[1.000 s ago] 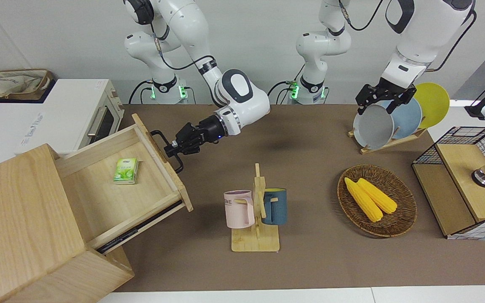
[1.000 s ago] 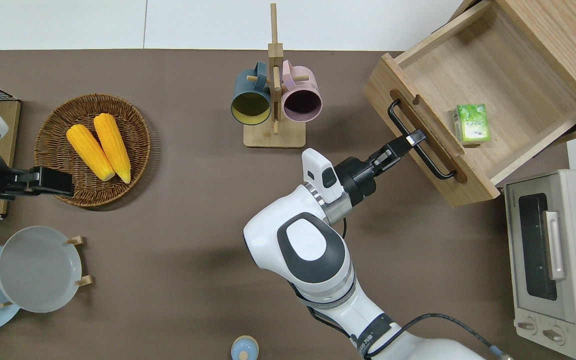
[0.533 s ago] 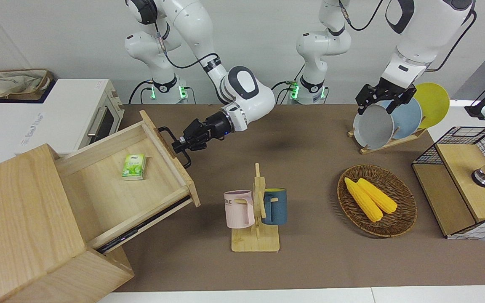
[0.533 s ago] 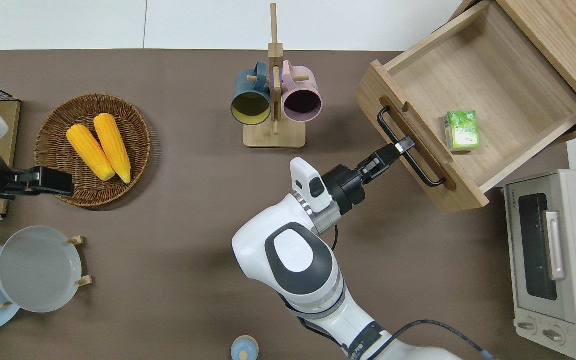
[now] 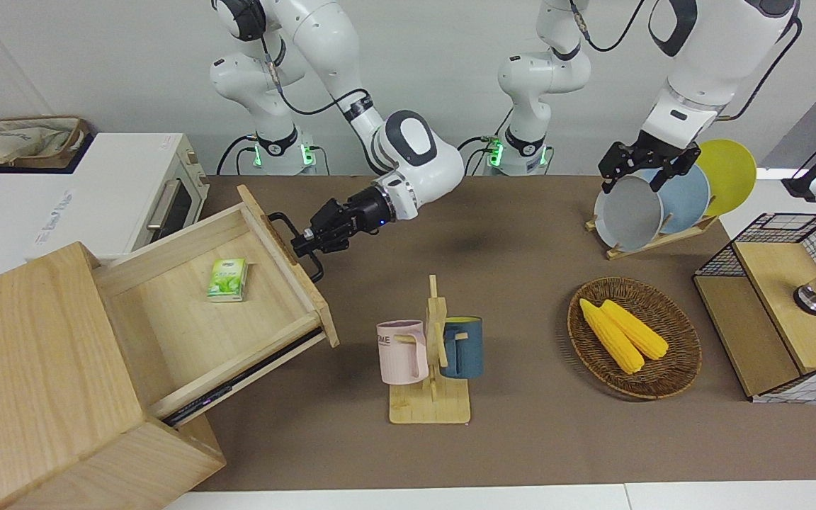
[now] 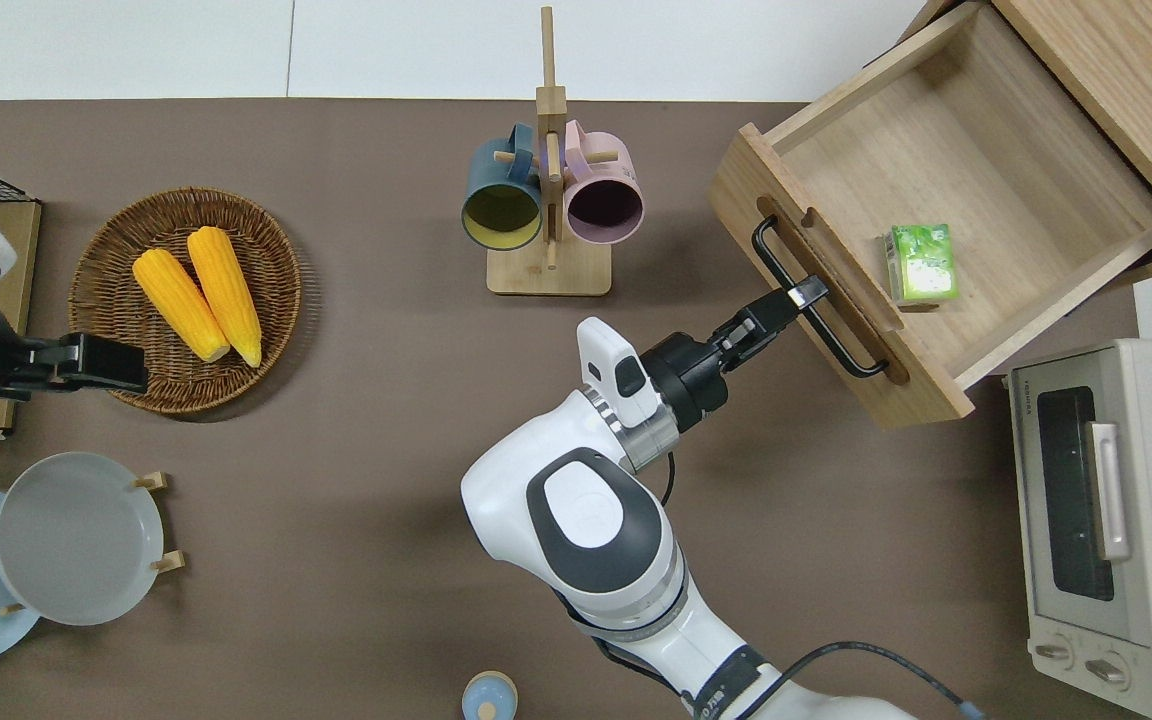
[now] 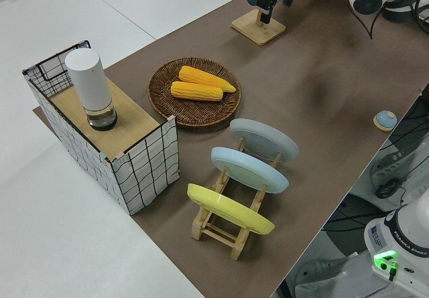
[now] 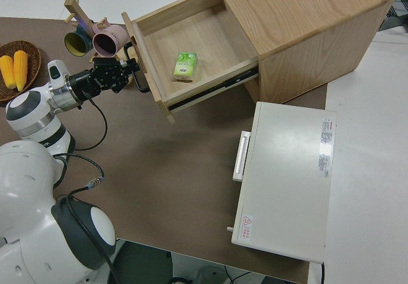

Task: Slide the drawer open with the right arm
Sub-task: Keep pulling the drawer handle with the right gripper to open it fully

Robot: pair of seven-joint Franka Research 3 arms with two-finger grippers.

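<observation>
Drawer: the drawer (image 6: 946,200) sits at the upper right of the overhead frame, pulled far out of the big pale wooden box (image 5: 32,382); its whole floor shows, with a small green packet (image 6: 921,262) lying on it.
Handle: the black bar handle (image 6: 816,300) runs along the drawer's front, facing the middle of the table (image 6: 356,450).
Right pincer: the right pincer (image 6: 804,293) is closed on the bar handle near its middle, the arm reaching in from the lower centre of the overhead frame.
Step in hand: the pull looks close to done, judging by how much of the drawer is out.
Doing it well: any last pull should run straight along the slide rails, slow and level, so the drawer does not skew or jam.
Risk: the mug stand (image 6: 548,210) stands near the drawer's front, so the arm's withdrawal needs care.
Left pincer: the left pincer (image 5: 645,164) is parked; it is wide open and empty.
</observation>
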